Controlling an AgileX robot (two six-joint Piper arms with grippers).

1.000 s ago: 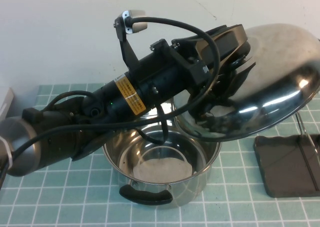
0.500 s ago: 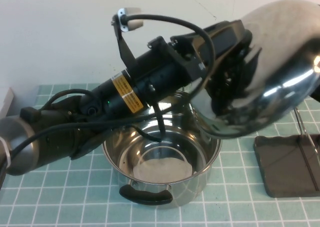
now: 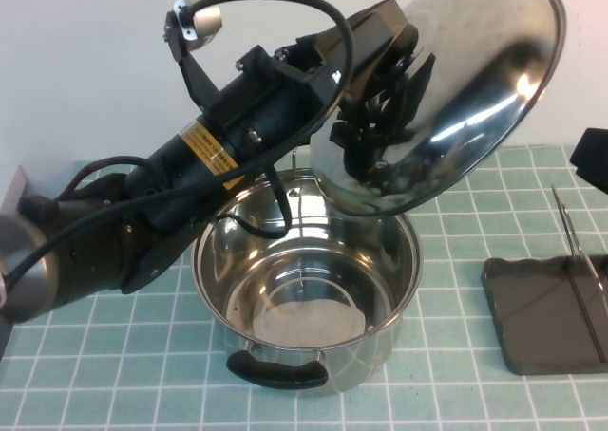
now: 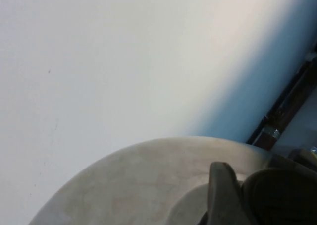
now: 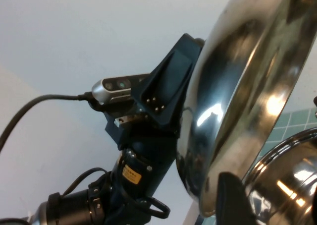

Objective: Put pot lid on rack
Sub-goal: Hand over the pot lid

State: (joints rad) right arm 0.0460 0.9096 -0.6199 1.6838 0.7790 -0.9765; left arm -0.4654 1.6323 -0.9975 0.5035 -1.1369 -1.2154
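My left gripper (image 3: 380,65) is shut on the knob of the pot lid (image 3: 475,99) and holds it high above the open pot, tilted steeply with its shiny top facing the camera. In the left wrist view one of its fingers (image 4: 223,195) presses against the black knob (image 4: 282,195) on the dull dome (image 4: 148,185). The rack (image 3: 541,308), a dark grey tray with thin wire bars (image 3: 575,251), sits at the right, apart from the lid. My right gripper (image 3: 594,160) is at the right edge, open and empty; the lid (image 5: 237,101) takes up part of its view.
The steel pot (image 3: 304,298) with black handles stands uncovered in the middle of the green tiled cloth, directly below the lid and the left arm. It also shows in the right wrist view (image 5: 287,180). A white wall is behind.
The left arm has risen and drawn back to the left with the lid, which has turned more upright and moved away from above the rack.
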